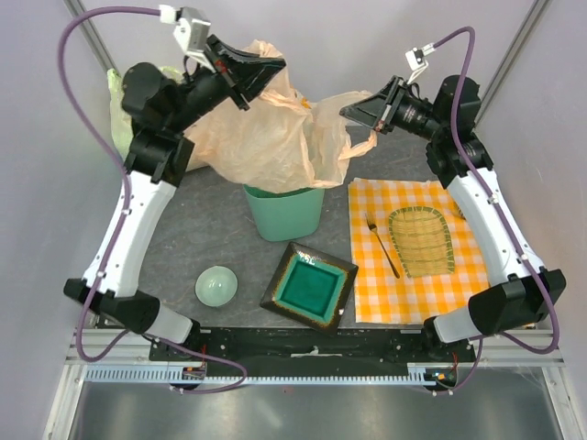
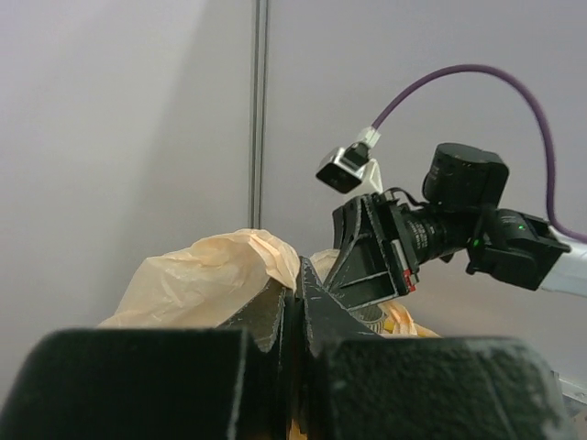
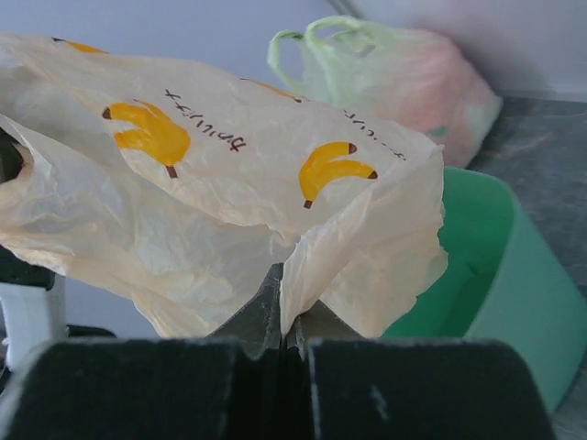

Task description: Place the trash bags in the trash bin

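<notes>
aloft, left hand (image 2: 300, 280) and right hand (image 3: 282, 286) pinch a trash bag (image 3: 229, 174) over the trash bin (image 3: 500, 275); bag's script illegible.

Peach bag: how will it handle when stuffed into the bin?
Probably floppy: the peach bag hangs in crumpled folds above the mint bin. Likely very light: thin, translucent film. May billow and snag on the rim rather than drop in.

Peach-cream banana-print bag (image 1: 275, 137) hung crumpled and spread above the upright mint-green bin (image 1: 284, 213) at mid-table, covering its far rim.
</notes>
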